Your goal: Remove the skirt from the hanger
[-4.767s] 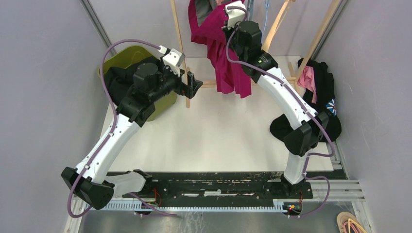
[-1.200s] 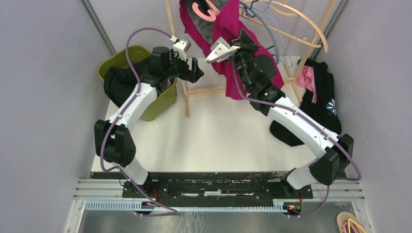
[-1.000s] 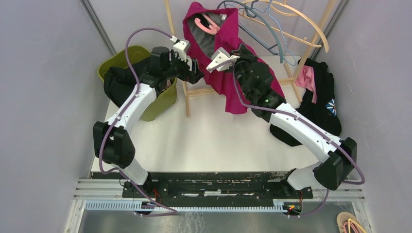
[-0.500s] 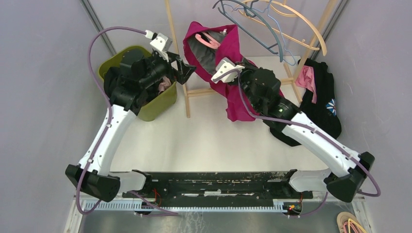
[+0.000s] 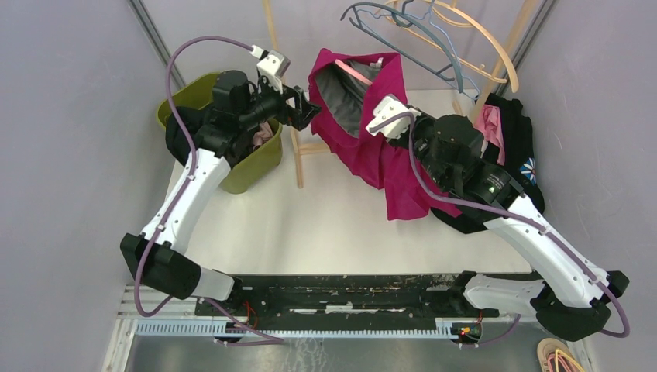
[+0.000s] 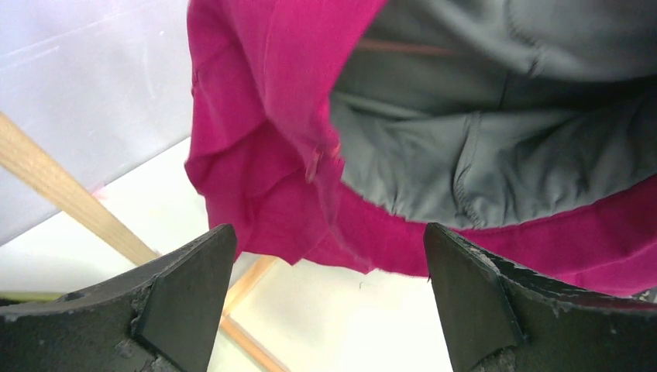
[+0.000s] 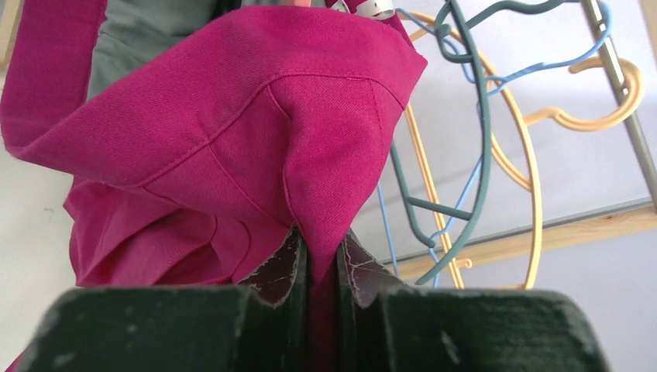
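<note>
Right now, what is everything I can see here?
skirt: one, magenta with grey lining, hanging at the back, centre
pink hanger: one, inside the skirt's waist
spare hangers: several, blue-grey and tan, on the rack
rack: one, pale wood, back of the table
bin: one, green, back left, dark and pink clothes inside
clothes pile: one, mostly black with pink, right edge
table: one, white
arms: two, white and black, left and right
left fingers: black, open, beside the skirt
right fingers: black, shut on the skirt
</note>
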